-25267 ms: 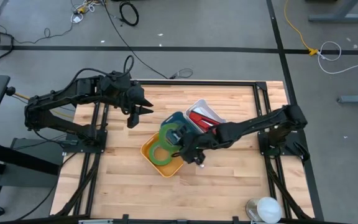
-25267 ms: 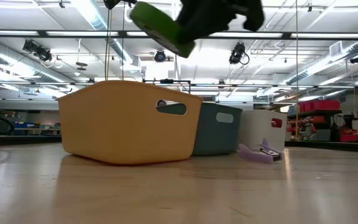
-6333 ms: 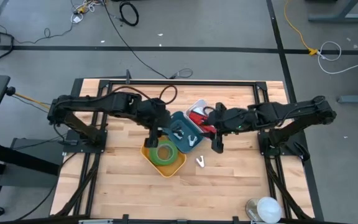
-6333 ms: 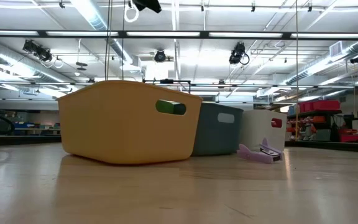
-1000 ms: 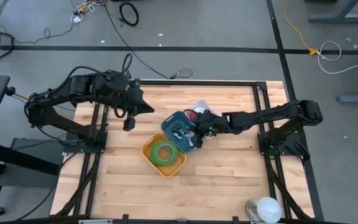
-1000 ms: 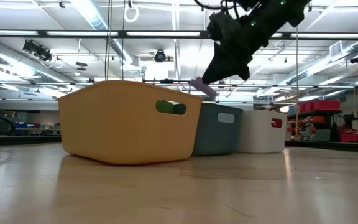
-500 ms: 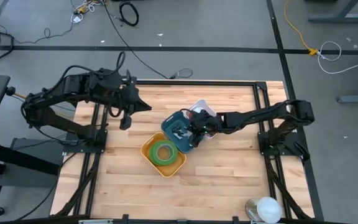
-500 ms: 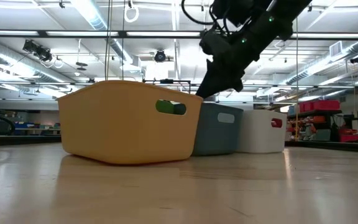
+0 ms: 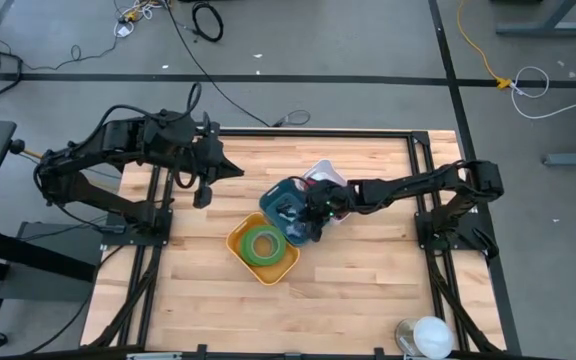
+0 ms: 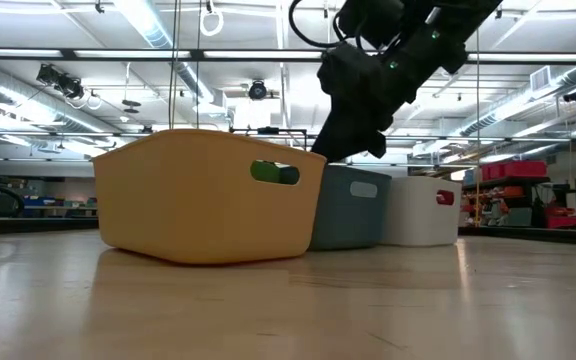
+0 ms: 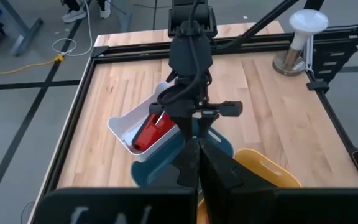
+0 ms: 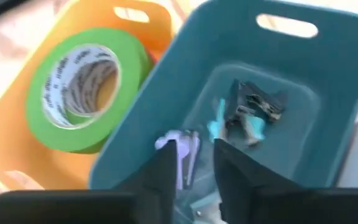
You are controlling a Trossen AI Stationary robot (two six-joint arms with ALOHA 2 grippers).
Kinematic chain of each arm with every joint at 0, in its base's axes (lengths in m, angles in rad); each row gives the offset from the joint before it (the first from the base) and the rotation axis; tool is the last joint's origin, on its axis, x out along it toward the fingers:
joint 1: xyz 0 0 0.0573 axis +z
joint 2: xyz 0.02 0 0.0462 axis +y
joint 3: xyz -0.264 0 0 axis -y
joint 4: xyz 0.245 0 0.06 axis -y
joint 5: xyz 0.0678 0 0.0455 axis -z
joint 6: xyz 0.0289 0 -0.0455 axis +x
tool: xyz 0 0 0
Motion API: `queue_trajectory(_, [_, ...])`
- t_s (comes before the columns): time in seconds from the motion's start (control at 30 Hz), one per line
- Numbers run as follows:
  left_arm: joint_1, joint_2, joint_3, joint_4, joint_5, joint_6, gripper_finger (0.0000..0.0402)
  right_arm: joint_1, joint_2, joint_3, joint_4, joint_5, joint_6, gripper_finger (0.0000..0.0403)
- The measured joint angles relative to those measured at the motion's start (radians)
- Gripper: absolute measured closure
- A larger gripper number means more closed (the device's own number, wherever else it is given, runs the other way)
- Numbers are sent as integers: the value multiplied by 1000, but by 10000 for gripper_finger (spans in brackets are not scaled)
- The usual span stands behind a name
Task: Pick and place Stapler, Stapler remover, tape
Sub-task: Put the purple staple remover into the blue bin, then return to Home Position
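Over on the left, the left gripper point(image 9: 203, 196) hangs clenched and empty above bare table, well clear of the bins, just waiting.

Next along is the yellow bin point(image 9: 239, 243) with the green tape point(image 9: 264, 244) lying flat inside, so that one looks done. Touching it is the teal bin point(image 9: 274, 197), and that's where the action is: the right gripper point(image 9: 313, 216) sits right over it, fingers parted a crack in the wrist view. A pale purple staple remover point(image 12: 180, 151) shows just beyond the fingertips, and it seems to be dropping or already lying in the bin, though the blur makes that hard to call. Some darker staple removers point(image 12: 253, 106) lie on the bin floor too.

To finish this well, the right arm probably wants to open fully and lift straight up so the fingers don't snag the teal rim.

Furthest right, the white bin point(image 11: 123, 126) holds the red stapler point(image 11: 150, 130).
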Motion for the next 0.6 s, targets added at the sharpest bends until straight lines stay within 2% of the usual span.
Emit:
queue_trajectory(0.13, [0,0,0,0,0,0,392,3,-16,0,29,-11,12,253])
queue_trajectory(0.23, [0,0,0,0,0,0,392,3,-26,0,54,-5,15,251])
queue_trajectory(0.33, [0,0,0,0,0,0,392,3,-44,0,90,-4,11,272])
queue_trajectory(0.6, [0,0,0,0,0,-1,392,3,-59,0,179,-6,-11,367])
